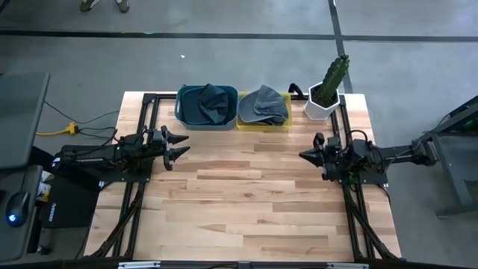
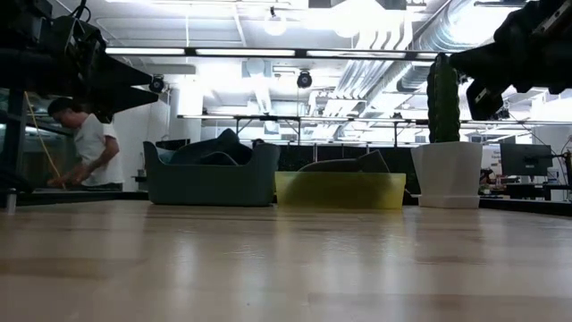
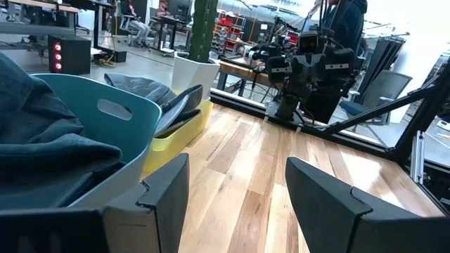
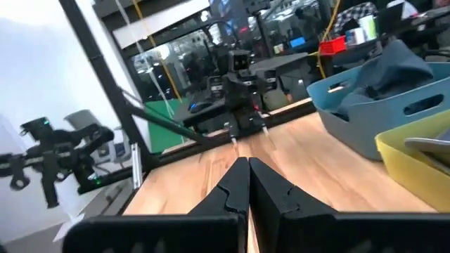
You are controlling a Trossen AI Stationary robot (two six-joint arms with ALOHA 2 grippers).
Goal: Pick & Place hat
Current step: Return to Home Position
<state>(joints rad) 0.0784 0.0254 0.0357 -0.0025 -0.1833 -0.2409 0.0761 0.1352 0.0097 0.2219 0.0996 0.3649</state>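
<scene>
A dark blue hat (image 1: 211, 103) lies heaped in a teal bin (image 1: 182, 113) at the table's far edge. Beside it, a grey hat (image 1: 265, 103) rests in a yellow bin (image 1: 263, 124). My left gripper (image 1: 185, 143) hovers open near the table's left side, just in front of the teal bin (image 3: 105, 133), with nothing between its fingers (image 3: 169, 190). My right gripper (image 1: 301, 155) is shut and empty near the right side, in front of the yellow bin (image 4: 422, 158) and pointing toward the left arm. Both grippers are above the bare wood.
A green cactus in a white pot (image 1: 323, 101) stands at the far right corner, right of the yellow bin. Black frame rails (image 1: 149, 112) run along the table's left and right sides. Bare wood (image 1: 246, 194) fills the middle and near part. A person (image 2: 89, 148) works beyond the table.
</scene>
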